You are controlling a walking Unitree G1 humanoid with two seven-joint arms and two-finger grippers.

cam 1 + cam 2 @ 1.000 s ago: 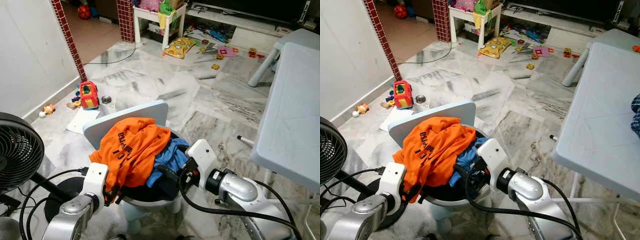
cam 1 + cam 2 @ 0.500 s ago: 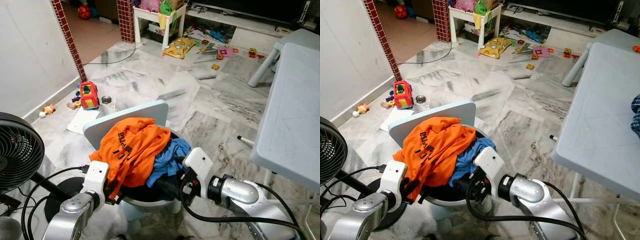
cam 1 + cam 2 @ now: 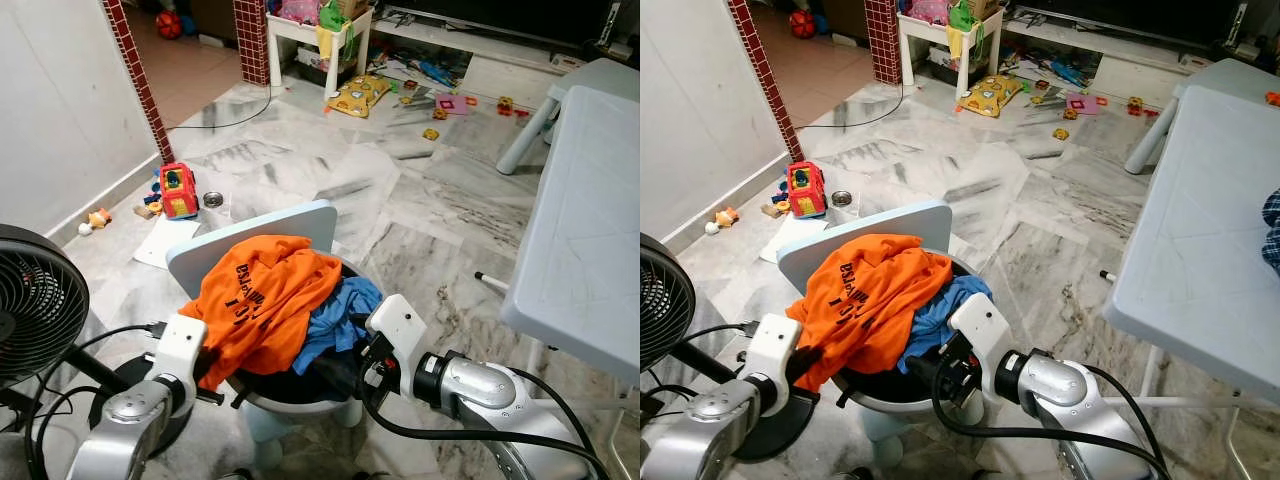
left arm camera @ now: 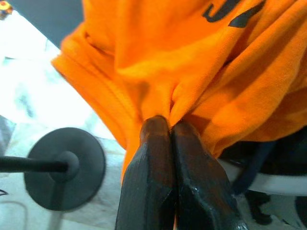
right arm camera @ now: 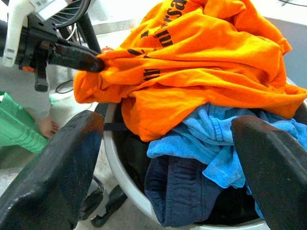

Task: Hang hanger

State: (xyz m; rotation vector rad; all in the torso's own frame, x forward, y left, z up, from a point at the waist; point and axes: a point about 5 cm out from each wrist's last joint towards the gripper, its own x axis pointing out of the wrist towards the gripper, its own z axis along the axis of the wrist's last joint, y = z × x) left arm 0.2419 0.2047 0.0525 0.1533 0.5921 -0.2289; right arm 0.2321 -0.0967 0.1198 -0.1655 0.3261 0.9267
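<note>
My left gripper [image 4: 170, 125] has its two fingers pressed tight together on a fold at the lower edge of the orange shirt [image 3: 262, 300], pinching the cloth between the tips at the left side of the basket [image 5: 125, 182]. The shirt, with dark lettering, lies heaped on top of the pile and drapes over the basket's left rim. Under it sit a light blue cloth [image 5: 211, 143] and a dark navy garment [image 5: 180, 191], both inside the basket. My right gripper [image 5: 168, 158] is at the basket's right side, its fingers spread wide apart and holding nothing, with the laundry pile between and beyond them. A pale blue board [image 3: 260, 235] stands tilted just behind the basket. I cannot make out a hanger among the clothes. A black fan [image 3: 35, 300] stands to my left on its round base [image 4: 64, 167], a pale table [image 3: 585, 250] is to my right, and toys [image 3: 178, 190] lie scattered on the marble floor [image 3: 400, 200].
</note>
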